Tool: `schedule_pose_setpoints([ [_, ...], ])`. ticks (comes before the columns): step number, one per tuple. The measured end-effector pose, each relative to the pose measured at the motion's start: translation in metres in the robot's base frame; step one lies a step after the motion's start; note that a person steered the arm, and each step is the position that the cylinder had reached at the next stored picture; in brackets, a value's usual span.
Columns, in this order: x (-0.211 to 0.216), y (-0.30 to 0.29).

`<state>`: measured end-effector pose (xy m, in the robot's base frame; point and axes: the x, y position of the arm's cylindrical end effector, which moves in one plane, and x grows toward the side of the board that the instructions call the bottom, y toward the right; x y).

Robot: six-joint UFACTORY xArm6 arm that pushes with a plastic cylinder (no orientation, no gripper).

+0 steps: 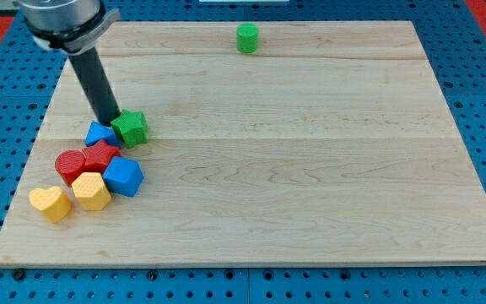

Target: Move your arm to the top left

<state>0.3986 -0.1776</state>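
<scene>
My tip (110,121) rests on the wooden board (310,169) at the view's left, just above a blue block (99,133) and touching or almost touching a green star block (131,128) to its right. The dark rod slants up to the view's top left corner. Below lie a red star block (102,155), a red cylinder (70,164), a blue cube (125,176), a yellow hexagon block (91,191) and a yellow heart block (51,203), packed in a cluster. A green cylinder (247,39) stands alone near the top edge.
The board lies on a blue perforated table (479,84). The arm's grey housing (62,21) overhangs the board's top left corner.
</scene>
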Motion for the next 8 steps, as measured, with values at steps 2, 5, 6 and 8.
schedule_pose_setpoints([
  [2, -0.063, 0.171],
  [5, -0.203, 0.227],
  [6, -0.200, 0.167],
  [8, -0.141, 0.134],
])
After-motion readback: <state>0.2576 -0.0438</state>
